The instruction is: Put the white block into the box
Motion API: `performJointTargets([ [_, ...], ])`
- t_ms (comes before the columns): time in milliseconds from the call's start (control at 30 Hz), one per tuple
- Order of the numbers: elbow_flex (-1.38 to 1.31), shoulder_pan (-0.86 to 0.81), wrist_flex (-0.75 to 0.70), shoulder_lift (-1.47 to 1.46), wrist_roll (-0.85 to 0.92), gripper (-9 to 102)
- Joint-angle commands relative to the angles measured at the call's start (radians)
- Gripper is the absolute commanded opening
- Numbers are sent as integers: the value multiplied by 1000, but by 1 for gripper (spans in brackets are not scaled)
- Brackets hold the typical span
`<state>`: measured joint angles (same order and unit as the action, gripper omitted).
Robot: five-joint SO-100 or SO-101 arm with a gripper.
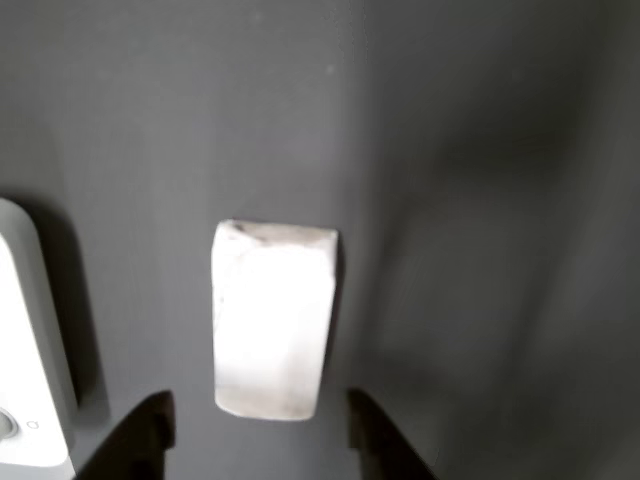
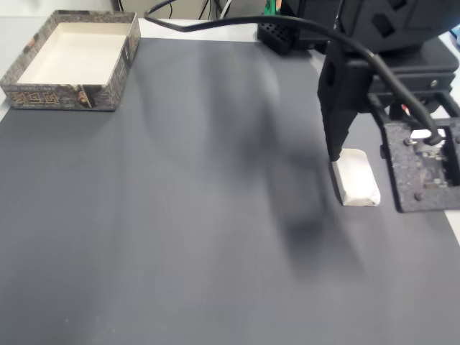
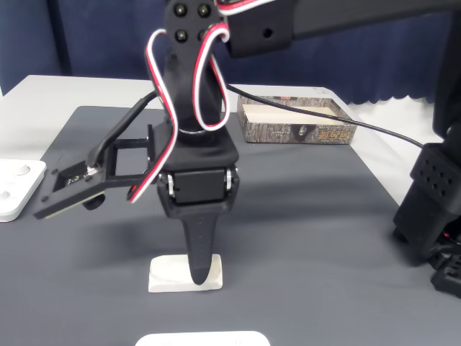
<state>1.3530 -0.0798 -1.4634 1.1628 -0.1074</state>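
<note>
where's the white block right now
In a fixed view, the white block lies on the dark mat at right, under the gripper, far from the box at top left.

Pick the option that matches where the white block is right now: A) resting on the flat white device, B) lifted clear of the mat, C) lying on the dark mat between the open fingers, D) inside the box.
C: the white block lies flat on the dark mat, with one of the fingers on either side of it and the box far across the mat.
</note>
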Motion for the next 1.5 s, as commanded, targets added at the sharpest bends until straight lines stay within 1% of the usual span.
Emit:
performJointTargets([
  [0,-20,-14,17,95,-8,26],
  [267,-14,-9,69,103,-2,26],
  [500,58,-12,115,153,5,25],
  [767,91,-15,132,175,8,25],
  [900,137,-11,184,193,14,25],
  [1467,201,-6,244,186,32,23],
])
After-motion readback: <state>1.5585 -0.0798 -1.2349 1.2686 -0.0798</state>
